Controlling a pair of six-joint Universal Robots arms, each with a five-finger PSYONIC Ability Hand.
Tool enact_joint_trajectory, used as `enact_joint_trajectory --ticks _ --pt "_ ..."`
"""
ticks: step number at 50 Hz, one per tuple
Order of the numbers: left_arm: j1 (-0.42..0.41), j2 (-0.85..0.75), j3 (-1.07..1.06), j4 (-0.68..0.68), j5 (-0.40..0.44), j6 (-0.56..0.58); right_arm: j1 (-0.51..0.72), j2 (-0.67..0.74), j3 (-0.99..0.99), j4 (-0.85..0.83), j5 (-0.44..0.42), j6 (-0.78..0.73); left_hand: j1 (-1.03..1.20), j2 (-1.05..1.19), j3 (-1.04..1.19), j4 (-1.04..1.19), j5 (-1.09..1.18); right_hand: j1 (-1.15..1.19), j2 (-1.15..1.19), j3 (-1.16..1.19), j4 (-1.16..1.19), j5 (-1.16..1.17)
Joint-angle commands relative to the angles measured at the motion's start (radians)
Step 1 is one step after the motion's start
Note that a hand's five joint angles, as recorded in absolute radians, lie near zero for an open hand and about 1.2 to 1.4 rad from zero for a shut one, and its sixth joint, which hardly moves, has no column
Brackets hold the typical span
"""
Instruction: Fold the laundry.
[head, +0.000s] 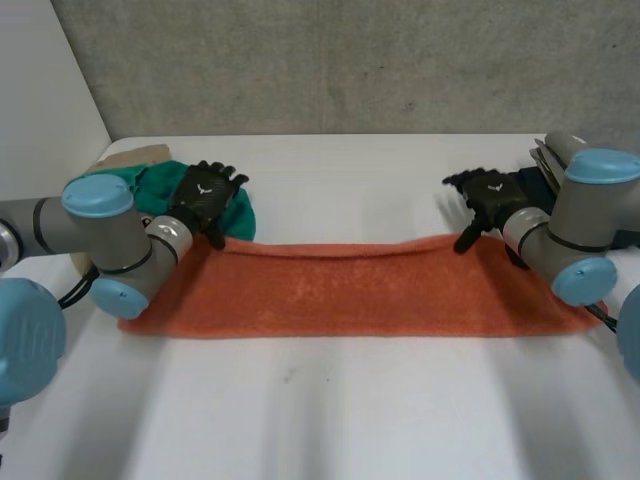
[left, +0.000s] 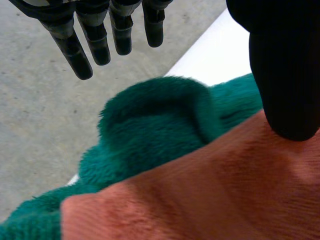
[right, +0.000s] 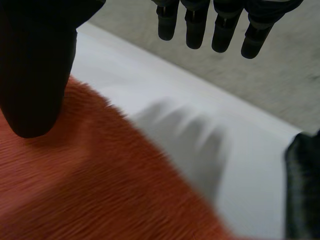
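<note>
Lengthwise across white table (head: 320, 420), orange towel (head: 350, 290), left hand (head: 205, 195) released over one end, right hand (head: 490, 195) likewise.

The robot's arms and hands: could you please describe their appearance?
The left arm and right arm are grey with round light-blue caps. The left hand and right hand are black, with a pale mark on each back; the fingers are segmented, round-tipped.

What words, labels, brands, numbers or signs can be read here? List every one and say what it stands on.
No text here can be read.
left hand: a small white mark on its back, too small to read.
right hand: a like white mark on its back, too small to read.
orange towel, green cloth, table: no label or print to be seen.
</note>
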Motion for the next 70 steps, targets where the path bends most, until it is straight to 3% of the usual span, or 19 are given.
enact_joint_trajectory --ticks 1,4,9,16,20,26,33,43,46,47,48,53,61,70 --pt "0.001 -0.060 0.131 0.098 -0.150 -0.003 0.008 0.014 -0.031 -0.322 0.196 0.039 0.149 0.116 0.123 0.120 0.115 -0.052 -0.035 -0.034 -0.036 -0.048" --pt "-0.012 -0.037 0.082 0.150 -0.167 -0.022 0.008 -0.019 0.003 -0.336 0.188 0.038 0.132 0.098 0.105 0.102 0.097 -0.052 -0.035 -0.034 -0.036 -0.048" --pt "-0.034 0.122 -0.065 0.155 -0.112 -0.103 0.005 -0.125 0.110 -0.301 0.153 0.030 0.085 0.051 0.058 0.055 0.050 -0.052 -0.035 -0.034 -0.036 -0.048" --pt "-0.055 0.320 -0.306 0.152 -0.086 -0.131 -0.007 -0.393 0.386 -0.183 0.058 -0.025 0.061 0.028 0.035 0.032 0.027 -0.052 -0.035 -0.034 -0.036 -0.048" --pt "-0.051 0.450 -0.448 0.144 -0.083 -0.131 -0.035 -0.541 0.550 -0.077 0.033 -0.134 0.041 0.007 0.014 0.011 0.006 -0.052 -0.035 -0.034 -0.036 -0.048" --pt "-0.046 0.637 -0.685 0.144 -0.072 -0.141 -0.213 -0.673 0.791 0.082 0.022 -0.370 0.035 0.001 0.008 0.006 0.000 -0.052 -0.035 -0.034 -0.036 -0.048" --pt "-0.058 0.742 -0.838 0.149 -0.011 -0.218 -0.337 -0.687 0.989 0.020 -0.043 -0.497 0.035 0.001 0.008 0.006 0.000 0.049 0.066 0.067 0.065 0.052" --pt "-0.086 0.779 -0.878 0.156 0.028 -0.292 -0.414 -0.622 1.063 -0.172 -0.169 -0.510 0.038 0.004 0.011 0.008 0.003 0.149 0.166 0.166 0.165 0.152" --pt "-0.086 0.777 -0.877 0.156 0.028 -0.293 -0.414 -0.569 1.048 -0.204 -0.179 -0.508 0.041 0.007 0.014 0.011 0.006 0.497 0.514 0.515 0.514 0.501" --pt "-0.086 0.777 -0.875 0.156 0.028 -0.293 -0.414 -0.559 1.043 -0.204 -0.179 -0.510 0.041 0.007 0.014 0.011 0.006 0.702 0.719 0.720 0.718 0.705" --pt "-0.086 0.777 -0.875 0.156 0.028 -0.292 -0.414 -0.549 1.028 -0.204 -0.168 -0.511 0.041 0.007 0.014 0.011 0.006 1.165 1.182 1.183 1.182 1.169" --pt "-0.086 0.783 -0.878 0.155 0.023 -0.293 -0.444 -0.556 1.028 -0.220 -0.137 -0.508 0.044 0.010 0.017 0.014 0.009 1.170 1.187 1.187 1.186 1.173" --pt "-0.078 0.857 -0.917 0.153 0.026 -0.293 -0.651 -0.697 0.994 -0.217 -0.117 -0.557 0.038 0.004 0.011 0.008 0.003 1.170 1.187 1.187 1.186 1.173" --pt "-0.061 0.912 -0.960 0.146 0.022 -0.295 -0.649 -0.702 0.922 -0.217 -0.117 -0.755 0.038 0.004 0.011 0.008 0.003 1.170 1.187 1.187 1.186 1.173"
